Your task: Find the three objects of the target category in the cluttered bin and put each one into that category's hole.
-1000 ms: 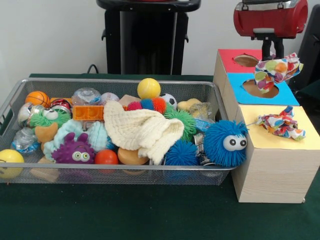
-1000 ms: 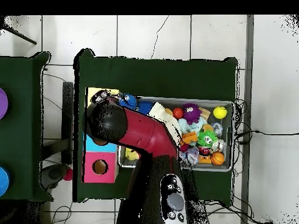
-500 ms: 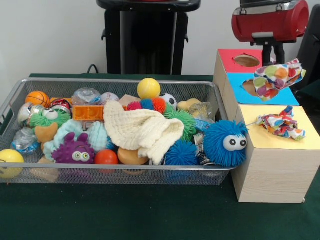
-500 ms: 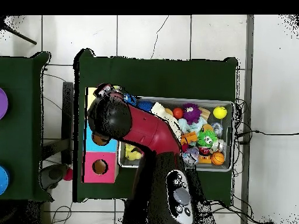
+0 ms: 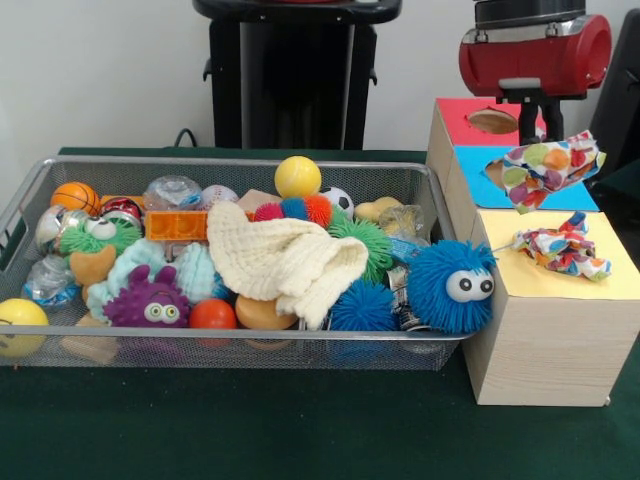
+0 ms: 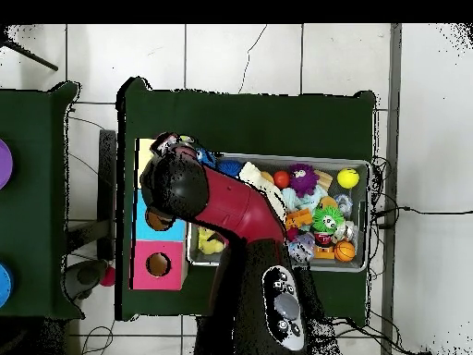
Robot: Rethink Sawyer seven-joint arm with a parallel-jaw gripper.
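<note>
Here the gripper hangs from the red arm above the box, pinching a dotted cloth that dangles in the air over the blue panel (the cloth hides most of that panel's hole). A second dotted cloth lies crumpled on the yellow panel, in its middle. The red panel behind shows an open round hole. Left of the box stands the wire bin, packed with toys: a cream knit cloth draped across the middle, a blue furry ball with eyes against the right wall, a purple monster, a yellow ball and a small basketball. From overhead the arm covers much of the box's yellow end; only the red panel is fully seen.
</note>
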